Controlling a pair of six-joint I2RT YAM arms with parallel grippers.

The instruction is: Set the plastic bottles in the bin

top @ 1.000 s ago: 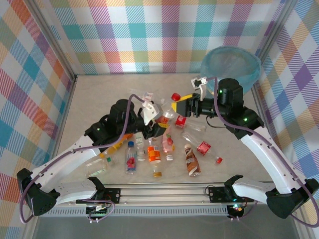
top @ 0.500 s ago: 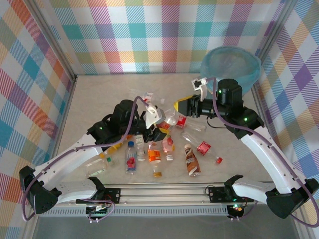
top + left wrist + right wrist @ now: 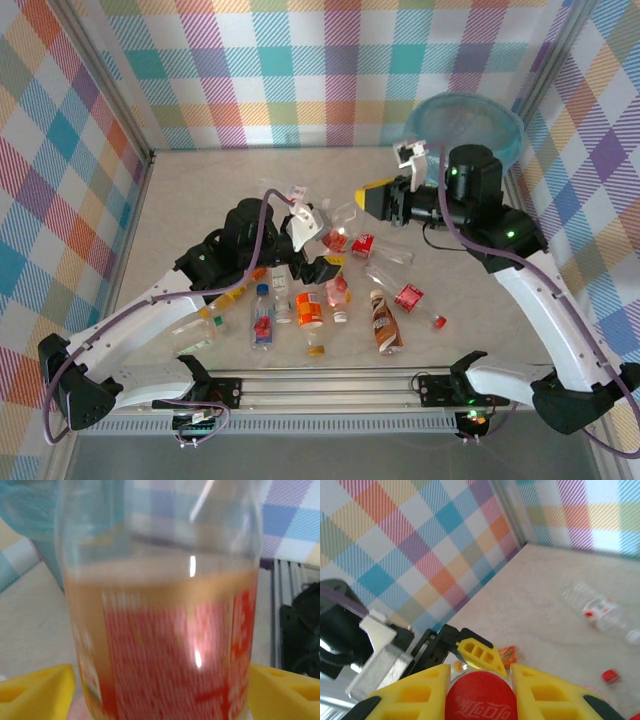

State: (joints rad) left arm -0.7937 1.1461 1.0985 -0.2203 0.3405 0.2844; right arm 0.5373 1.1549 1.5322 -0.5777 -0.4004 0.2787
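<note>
Right wrist view: right hand point(image 3: 481, 675) clamped on the red cap point(image 3: 479, 702) of a clear, red-labelled plastic bottle point(image 3: 165, 630) — left hand point(image 3: 160, 687) spread wide either side.

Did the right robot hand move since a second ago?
Yes. The right gripper has moved up the top view, away from the pile and closer to the bin.
</note>
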